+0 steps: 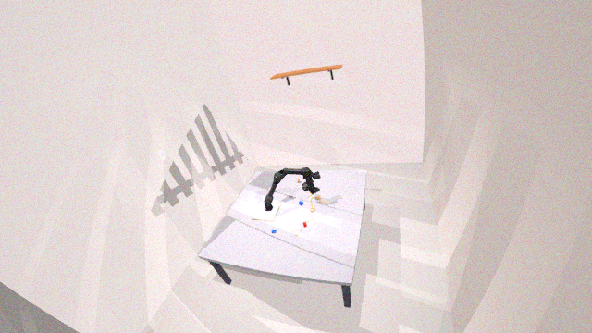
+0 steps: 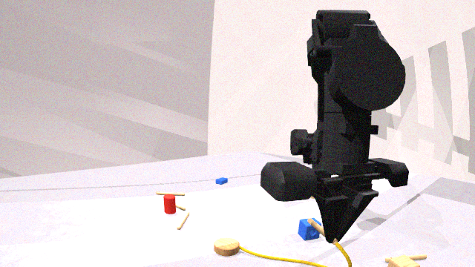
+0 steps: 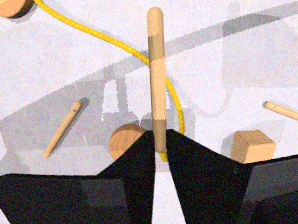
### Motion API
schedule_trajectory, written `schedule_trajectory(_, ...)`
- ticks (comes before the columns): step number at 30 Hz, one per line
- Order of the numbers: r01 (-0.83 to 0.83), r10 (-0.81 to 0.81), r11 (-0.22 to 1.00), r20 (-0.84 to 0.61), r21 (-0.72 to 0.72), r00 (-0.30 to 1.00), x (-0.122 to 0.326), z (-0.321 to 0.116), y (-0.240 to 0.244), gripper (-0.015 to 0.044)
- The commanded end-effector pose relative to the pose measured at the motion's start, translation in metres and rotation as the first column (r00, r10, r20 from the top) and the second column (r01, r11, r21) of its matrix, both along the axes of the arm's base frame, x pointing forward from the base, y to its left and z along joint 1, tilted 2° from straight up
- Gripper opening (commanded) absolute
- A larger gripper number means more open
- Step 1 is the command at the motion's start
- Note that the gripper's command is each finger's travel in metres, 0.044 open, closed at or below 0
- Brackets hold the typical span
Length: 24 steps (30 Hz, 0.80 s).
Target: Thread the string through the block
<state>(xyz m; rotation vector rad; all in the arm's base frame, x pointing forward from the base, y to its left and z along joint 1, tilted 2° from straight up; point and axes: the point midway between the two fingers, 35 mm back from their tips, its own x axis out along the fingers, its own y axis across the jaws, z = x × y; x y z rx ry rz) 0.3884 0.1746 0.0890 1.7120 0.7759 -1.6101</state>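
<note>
Stick (image 2: 316, 227) (image 3: 157, 75): long axis slants up and left from the fingertips in the exterior view; free end overlaps the blue block (image 1: 301, 203) (image 2: 307, 230) there (contact cannot be told). Pale, slim, straight, rounded tip. Gripper (image 1: 313, 191) (image 2: 333, 242) (image 3: 158, 136) pinches its string end. Location: above the bench (image 1: 277, 250) (image 2: 111, 230) (image 3: 210, 60), nearer the far edge than the near corners, top view.

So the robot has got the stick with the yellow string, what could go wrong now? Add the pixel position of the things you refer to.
The jaws (image 2: 334, 241) pinch the stick (image 2: 316, 227) (image 3: 157, 75) near its string end, so its long free part might twist if it bumps the blue block (image 2: 309, 230). The yellow string (image 2: 282, 258) (image 3: 112, 39) runs to the button (image 2: 226, 247) (image 3: 16, 7), so pulling too far could drag that along.
</note>
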Motion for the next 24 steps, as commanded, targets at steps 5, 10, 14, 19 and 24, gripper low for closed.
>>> schedule_trajectory(5,0.007,-0.007,1.0,-0.008,0.004,1.0,0.006,-0.001,0.008,0.0)
schedule_trajectory(10,0.004,-0.004,1.0,-0.007,0.004,1.0,0.011,0.0,0.013,0.0)
schedule_trajectory(14,0.003,-0.003,1.0,-0.007,0.005,1.0,0.014,0.0,0.017,0.0)
schedule_trajectory(19,0.001,-0.001,1.0,-0.006,0.006,1.0,0.018,0.001,0.022,0.0)
schedule_trajectory(24,0.0,0.0,1.0,-0.006,0.007,1.0,0.022,0.001,0.027,0.0)
